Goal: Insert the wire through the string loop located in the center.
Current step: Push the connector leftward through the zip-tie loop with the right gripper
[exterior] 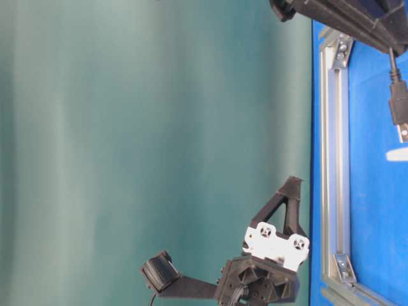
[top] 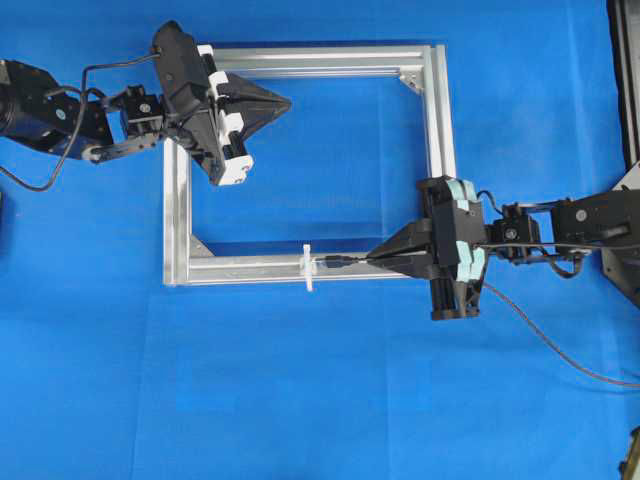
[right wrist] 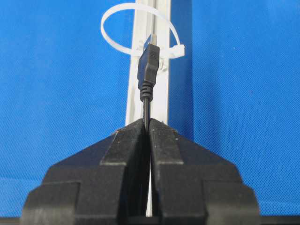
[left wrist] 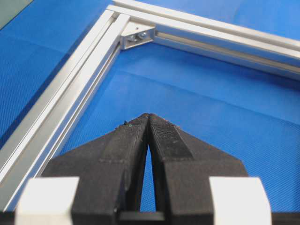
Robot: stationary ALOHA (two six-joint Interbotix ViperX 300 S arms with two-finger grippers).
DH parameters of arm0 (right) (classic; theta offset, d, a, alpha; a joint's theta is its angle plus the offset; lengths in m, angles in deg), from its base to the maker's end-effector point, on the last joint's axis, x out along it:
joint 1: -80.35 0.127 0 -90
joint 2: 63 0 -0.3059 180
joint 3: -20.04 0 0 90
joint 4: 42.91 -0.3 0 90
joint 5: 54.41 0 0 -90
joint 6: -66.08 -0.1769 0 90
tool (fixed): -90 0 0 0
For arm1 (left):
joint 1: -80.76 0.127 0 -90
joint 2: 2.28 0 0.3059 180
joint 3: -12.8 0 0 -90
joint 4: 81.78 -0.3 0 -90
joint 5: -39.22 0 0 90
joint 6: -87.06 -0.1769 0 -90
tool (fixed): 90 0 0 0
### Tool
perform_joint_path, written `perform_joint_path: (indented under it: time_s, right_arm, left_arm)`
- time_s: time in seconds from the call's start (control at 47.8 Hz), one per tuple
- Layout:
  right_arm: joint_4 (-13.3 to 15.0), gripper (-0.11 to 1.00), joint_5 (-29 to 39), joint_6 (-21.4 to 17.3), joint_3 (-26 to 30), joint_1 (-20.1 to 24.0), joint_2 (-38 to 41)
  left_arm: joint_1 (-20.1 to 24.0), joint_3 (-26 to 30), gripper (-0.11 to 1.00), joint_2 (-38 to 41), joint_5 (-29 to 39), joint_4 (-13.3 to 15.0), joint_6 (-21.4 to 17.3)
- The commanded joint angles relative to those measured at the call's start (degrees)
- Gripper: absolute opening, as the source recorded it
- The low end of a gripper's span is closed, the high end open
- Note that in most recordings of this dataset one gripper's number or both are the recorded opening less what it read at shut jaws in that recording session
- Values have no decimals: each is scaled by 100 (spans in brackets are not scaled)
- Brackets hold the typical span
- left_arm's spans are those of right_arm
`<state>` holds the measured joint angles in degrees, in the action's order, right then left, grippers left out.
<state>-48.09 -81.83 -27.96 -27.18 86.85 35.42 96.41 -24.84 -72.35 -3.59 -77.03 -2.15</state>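
The wire [top: 560, 350] is a thin black cable ending in a dark plug [right wrist: 147, 63] with a small metal tip. My right gripper [right wrist: 146, 123] is shut on the wire just behind the plug and holds it along the near bar of the frame. The plug's tip sits at the mouth of the string loop [right wrist: 140, 30], a thin white tie arching over the bar; it also shows in the overhead view [top: 309, 268]. My left gripper [left wrist: 148, 115] is shut and empty, hovering inside the frame near its far left corner [top: 284, 101].
The silver aluminium square frame [top: 440, 120] lies on the blue table cover. The wire trails off to the right past the right arm. A corner bracket [left wrist: 137, 36] sits ahead of the left gripper.
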Motion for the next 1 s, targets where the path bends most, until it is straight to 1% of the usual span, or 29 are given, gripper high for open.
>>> perform_joint_path:
  time_s: [0.0,0.23,0.419,0.67,0.984]
  right_arm:
    - [9,-3,-53,0,35,-9,-123]
    - [9,-3,-53,0,79,-9,-88]
    - [9,-3,-53,0,229,-9,44]
    - [9,-3,-26,0,580,-9,396]
    - [9,-3,-18,0,1187,-9,905]
  left_arm:
    - [0,35,0,-211,-53,-9,-9]
    - [0,35,0,-202,-53,-18,-9]
    - [-9,35,0,-211,-62,-9,-9]
    - [0,44,0,-202,-53,-18,-9]
    - [0,62,0,-202,-53,-18,0]
